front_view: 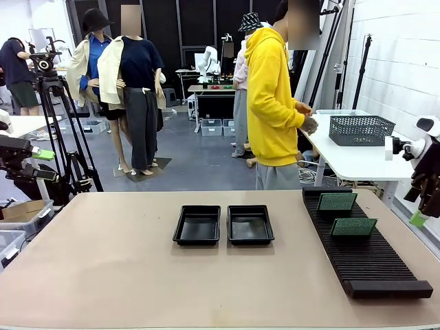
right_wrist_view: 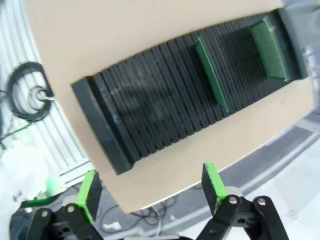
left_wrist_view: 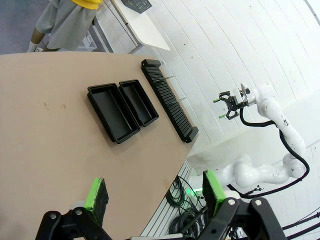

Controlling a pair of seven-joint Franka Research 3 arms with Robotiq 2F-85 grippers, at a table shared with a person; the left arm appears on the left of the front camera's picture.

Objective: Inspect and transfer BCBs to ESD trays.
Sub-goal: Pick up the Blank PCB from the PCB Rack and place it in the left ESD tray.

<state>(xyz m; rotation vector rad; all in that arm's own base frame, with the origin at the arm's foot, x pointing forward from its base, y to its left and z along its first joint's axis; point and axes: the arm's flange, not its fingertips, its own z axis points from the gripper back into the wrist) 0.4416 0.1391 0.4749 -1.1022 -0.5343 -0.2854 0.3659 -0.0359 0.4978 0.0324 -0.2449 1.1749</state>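
- Plainly, the left fingers [left_wrist_view: 97,200] hang spread and empty over the edge of the bench [left_wrist_view: 45,150]; the right fingers [right_wrist_view: 212,185], likewise released, face the slotted rack [right_wrist_view: 150,110].
- The nearer BCB [right_wrist_view: 212,75] and the farther BCB [right_wrist_view: 270,50] stand tilted in its slots, upper edges exposed, likely for an easy pinch.
- The left ESD tray [front_view: 198,230] and right ESD tray [front_view: 250,229] lie side by side mid-bench, empty, ready to receive them.

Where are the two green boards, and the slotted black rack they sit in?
far green board [front_view: 337,201]: front view, middle of its face.
near green board [front_view: 353,227]: front view, middle of its face.
black rack [front_view: 372,265]: front view, bare ribbed stretch nearer the robot.
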